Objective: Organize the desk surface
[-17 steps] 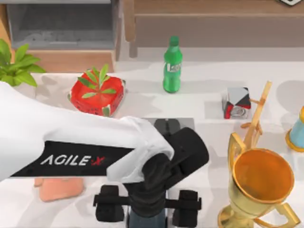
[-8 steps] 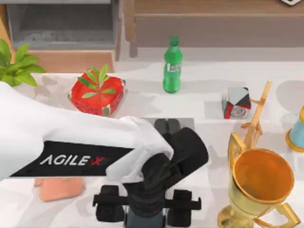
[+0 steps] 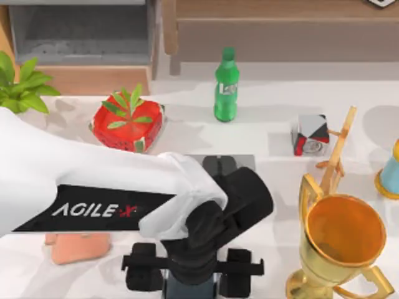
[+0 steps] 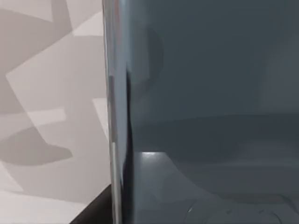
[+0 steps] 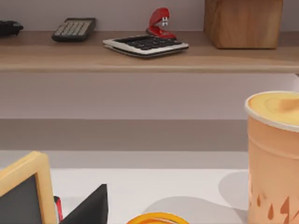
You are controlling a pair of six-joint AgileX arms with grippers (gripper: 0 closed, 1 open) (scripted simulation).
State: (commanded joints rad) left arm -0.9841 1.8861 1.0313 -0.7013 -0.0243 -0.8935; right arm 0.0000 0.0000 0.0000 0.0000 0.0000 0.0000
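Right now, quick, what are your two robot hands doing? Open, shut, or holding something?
Left gripper: low over the near edge of the desk surface, at a dark grey-blue object; cannot be told.
Right gripper: cannot be told.

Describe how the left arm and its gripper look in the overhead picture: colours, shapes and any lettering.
The left arm has a smooth, rounded white shell. Along its side runs a black panel with white "AGILE" lettering followed by a red X. Its wrist section is black and cylindrical. The left gripper is matte black, with a crossbar ending in two blocky black fingers.
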